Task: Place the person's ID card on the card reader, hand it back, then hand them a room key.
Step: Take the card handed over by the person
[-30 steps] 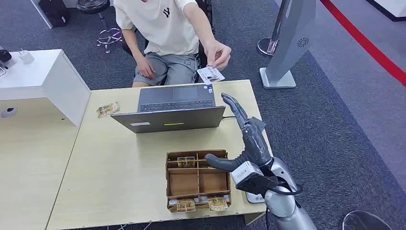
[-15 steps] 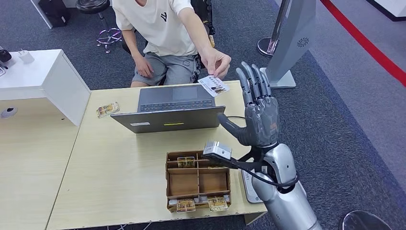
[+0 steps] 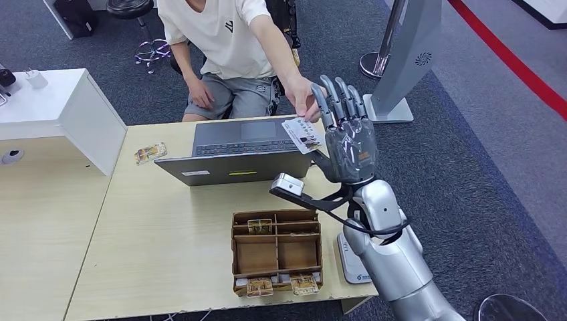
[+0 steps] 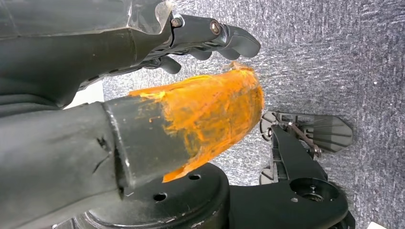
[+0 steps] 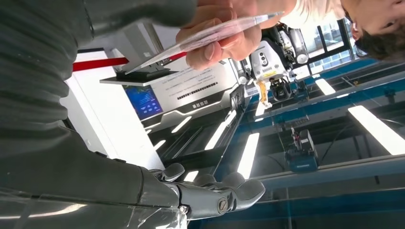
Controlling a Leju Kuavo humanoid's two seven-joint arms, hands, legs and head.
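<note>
— What moved? Right hand (image 3: 349,137) has risen toward the upper centre, fingers spread, holding nothing.
— And the 1 ID card (image 3: 303,135)?
— Person's hand (image 3: 304,99) holds it beside the palm. Left hand (image 4: 191,38): can't tell.

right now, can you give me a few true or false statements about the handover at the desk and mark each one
1. The person's hand holds the ID card. True.
2. The right hand is raised by the card with its fingers spread. True.
3. The laptop is closed flat. False: it is open, keyboard showing.
4. The card organiser sits behind the laptop, next to the person. False: it sits on the robot's side of the laptop.
5. The ID card lies on the card reader. False: it is held in the air.
</note>
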